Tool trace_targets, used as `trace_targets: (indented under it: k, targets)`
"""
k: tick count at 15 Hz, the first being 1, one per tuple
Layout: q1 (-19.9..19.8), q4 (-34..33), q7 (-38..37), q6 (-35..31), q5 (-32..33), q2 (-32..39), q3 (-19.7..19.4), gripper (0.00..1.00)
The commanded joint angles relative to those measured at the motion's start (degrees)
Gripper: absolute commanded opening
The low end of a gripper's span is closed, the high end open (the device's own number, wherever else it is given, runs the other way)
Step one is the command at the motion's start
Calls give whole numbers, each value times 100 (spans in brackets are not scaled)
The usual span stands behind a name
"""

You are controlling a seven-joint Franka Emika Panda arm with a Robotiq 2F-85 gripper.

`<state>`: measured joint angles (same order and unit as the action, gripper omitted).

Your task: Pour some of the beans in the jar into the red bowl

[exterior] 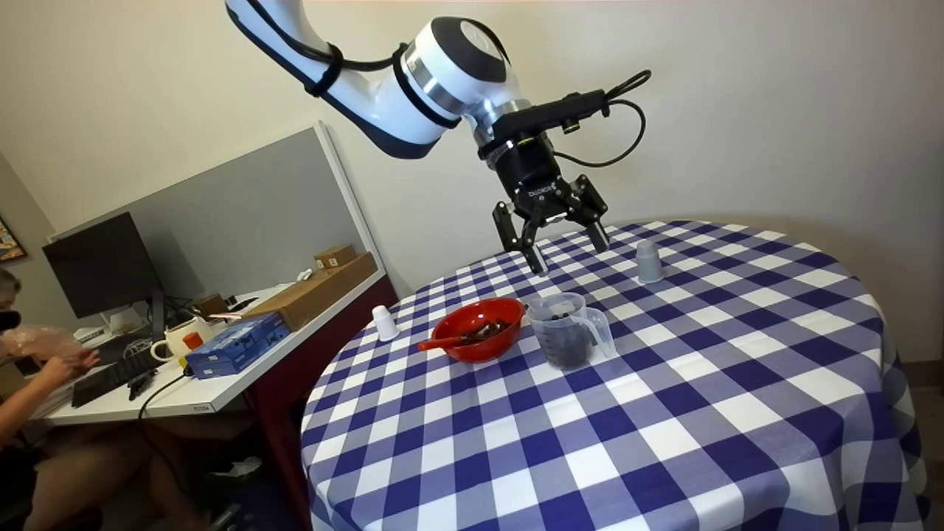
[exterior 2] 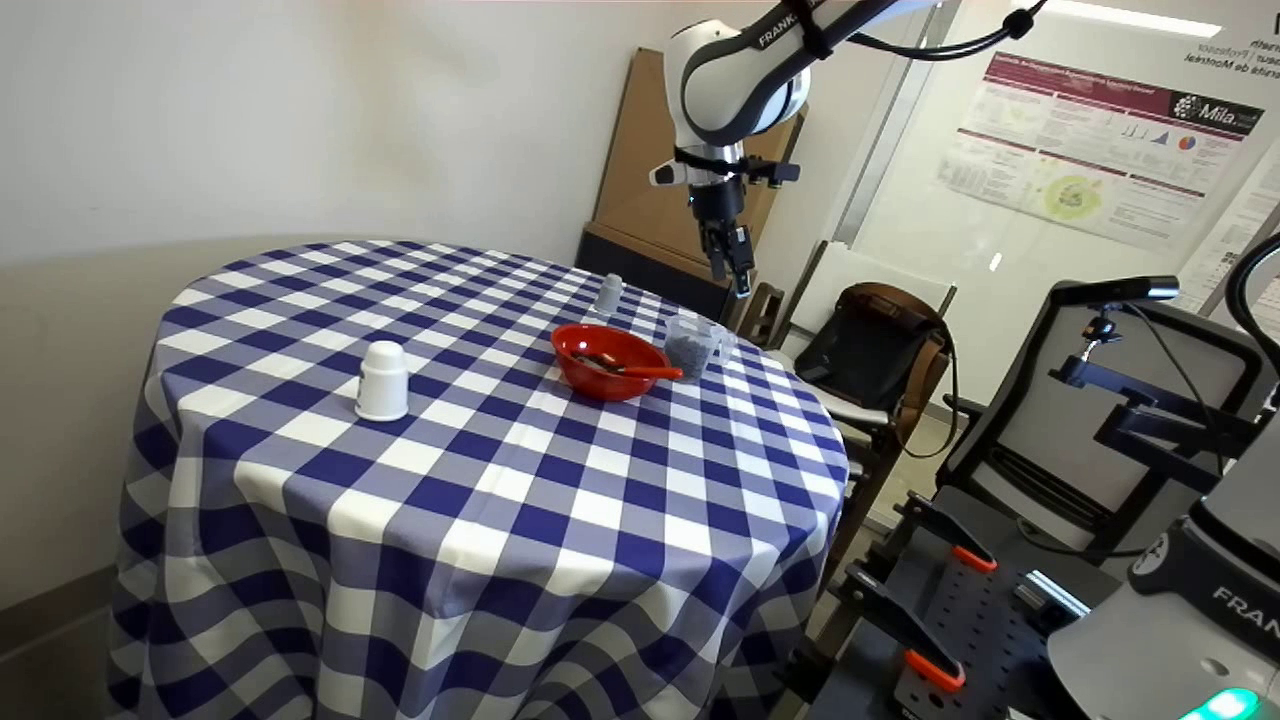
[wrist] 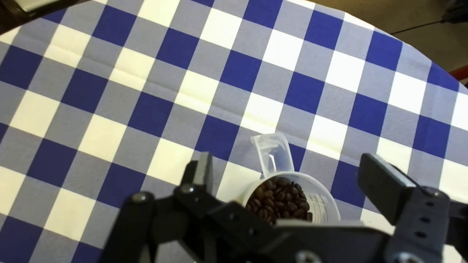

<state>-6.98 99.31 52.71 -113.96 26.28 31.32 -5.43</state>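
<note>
See black two-fingered claw (exterior: 571, 256) spread wide, higher than and apart from clear plastic handled jar (exterior: 544, 324), framing jar rim in wrist view. See glossy brown oval beans (wrist: 278, 199) inside jar, below rim. Note glossy red round bowl (exterior: 483, 352) just beside jar; can't tell if touching. Can follow cloth-draped blue-and-white checked counter (wrist: 252, 69) from jar handle out to curved edge.

ROBOTIQ on the pincer (exterior: 570, 252). FRANK on the arm (exterior 2: 735, 88), cut off at the strap (exterior 2: 808, 28); FRAN on the base (exterior 2: 1170, 625), cut at view's edge. Mila on the poster (exterior 2: 1090, 150); lettering (exterior 2: 1235, 65) above it includes Montréal. Print on blue box (exterior: 240, 343), desk label (exterior: 200, 408) and cup (exterior: 564, 343): too blurred.
</note>
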Motion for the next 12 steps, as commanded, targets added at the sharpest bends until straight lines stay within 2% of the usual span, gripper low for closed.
trace_targets:
  k: [1, 12]
  targets:
    - [-18, 330, -202, -323, 204, -139, -16, 100]
    - [33, 788, -400, -1253, 477, -240, -18, 100]
